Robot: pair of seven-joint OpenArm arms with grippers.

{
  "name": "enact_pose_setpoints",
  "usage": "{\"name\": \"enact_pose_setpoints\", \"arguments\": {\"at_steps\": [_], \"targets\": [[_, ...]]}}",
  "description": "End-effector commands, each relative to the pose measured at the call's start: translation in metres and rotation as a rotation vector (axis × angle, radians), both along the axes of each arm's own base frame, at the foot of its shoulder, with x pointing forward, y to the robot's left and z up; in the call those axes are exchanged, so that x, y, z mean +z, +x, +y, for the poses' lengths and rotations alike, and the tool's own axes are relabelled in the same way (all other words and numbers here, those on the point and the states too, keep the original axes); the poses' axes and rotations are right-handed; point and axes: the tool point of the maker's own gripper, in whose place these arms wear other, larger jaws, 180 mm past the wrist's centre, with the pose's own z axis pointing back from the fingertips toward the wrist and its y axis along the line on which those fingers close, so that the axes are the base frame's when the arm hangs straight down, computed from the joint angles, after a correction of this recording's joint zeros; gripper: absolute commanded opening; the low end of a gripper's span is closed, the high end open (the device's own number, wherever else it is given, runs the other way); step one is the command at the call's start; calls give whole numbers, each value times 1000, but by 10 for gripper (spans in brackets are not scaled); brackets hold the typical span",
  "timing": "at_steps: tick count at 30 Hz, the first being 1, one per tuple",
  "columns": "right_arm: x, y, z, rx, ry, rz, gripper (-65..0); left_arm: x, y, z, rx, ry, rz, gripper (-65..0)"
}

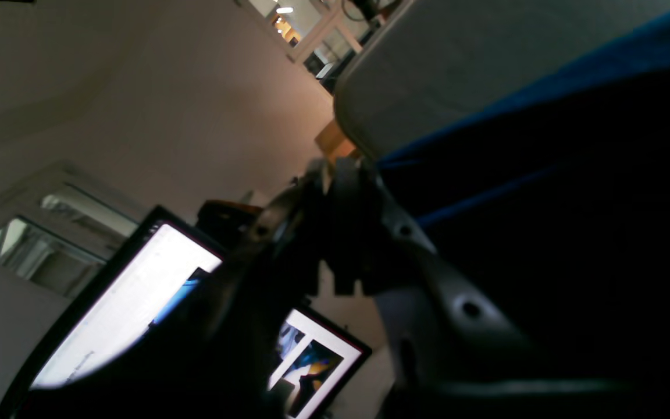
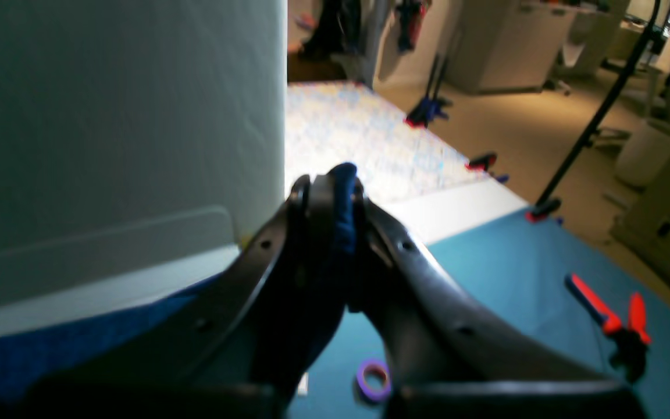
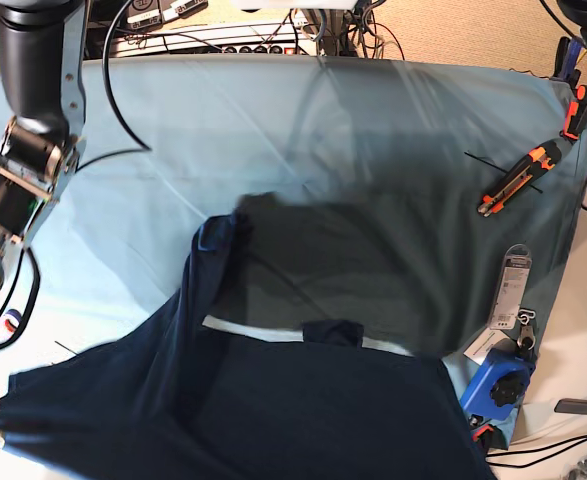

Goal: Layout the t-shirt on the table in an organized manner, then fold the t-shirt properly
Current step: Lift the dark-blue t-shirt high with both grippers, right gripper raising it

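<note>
Navy t-shirt (image 3: 303, 400) lifted at table's (image 3: 273, 130) near edge, sleeve draped on teal cloth.

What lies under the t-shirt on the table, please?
Under the t-shirt only the table with its teal cover shows around its edges, and the shirt's shadow falls on it. Whatever the fabric covers cannot be seen.

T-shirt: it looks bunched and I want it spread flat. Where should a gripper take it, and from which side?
Pinch the t-shirt at a thin outer edge, as the right gripper does, jaws shut on a fold of blue fabric. The flap doubled over on the table is the bunched part; probably take its free edge from the base view's left and draw it outward.
</note>
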Motion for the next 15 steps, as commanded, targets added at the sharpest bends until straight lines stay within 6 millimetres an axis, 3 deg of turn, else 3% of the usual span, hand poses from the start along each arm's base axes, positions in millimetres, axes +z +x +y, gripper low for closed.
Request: {"name": "enact_pose_setpoints", "arguments": {"at_steps": [1, 15], "targets": [[41, -9, -7, -21, -35, -104, -650, 35, -9, 9, 22, -28, -89, -650], [123, -19, 3, 24, -89, -286, -650, 38, -14, 42, 108, -21, -93, -650]]}}
